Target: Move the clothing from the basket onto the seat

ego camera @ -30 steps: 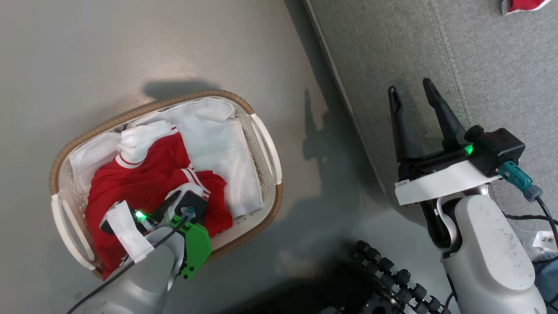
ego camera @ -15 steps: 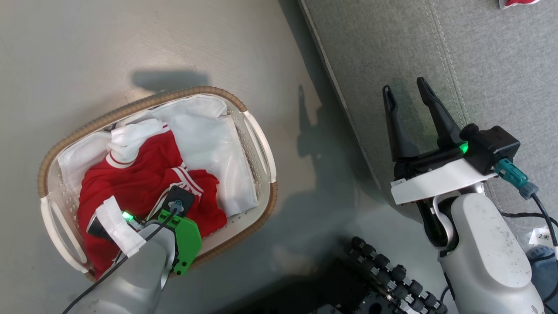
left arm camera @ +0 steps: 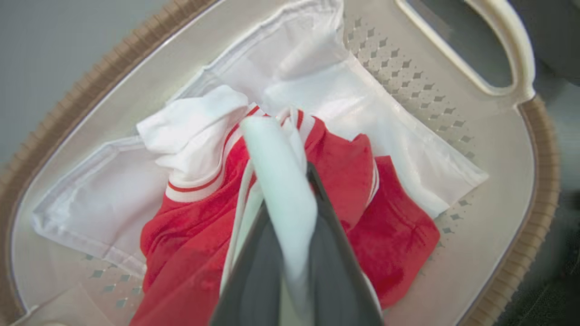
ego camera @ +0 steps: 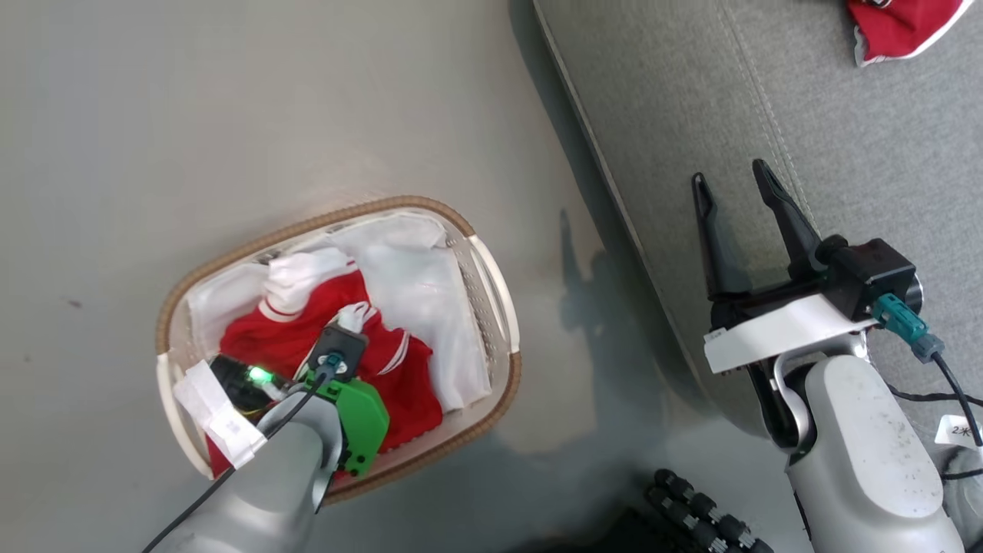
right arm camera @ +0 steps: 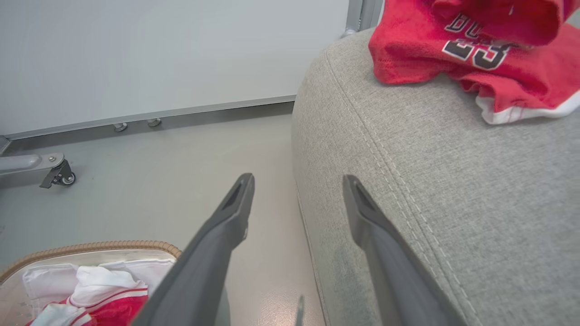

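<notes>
The basket stands on the floor with red and white clothing crumpled in it on a white liner. My left gripper reaches down into it, shut on a white-trimmed fold of the clothing. In the left wrist view the left gripper pinches that white fold between its dark fingers. My right gripper hangs open and empty over the near edge of the seat. A second red garment printed "23" lies on the seat, beyond the right gripper.
Grey floor surrounds the basket. My black wheeled base shows at the bottom edge. A metal leg with a caster stands by the pale wall panel. Cables hang beside my right forearm.
My left gripper has gone from open to shut on a fold of the red and white garment. The whole head view has shifted, so the camera moved. The right gripper stays open.
</notes>
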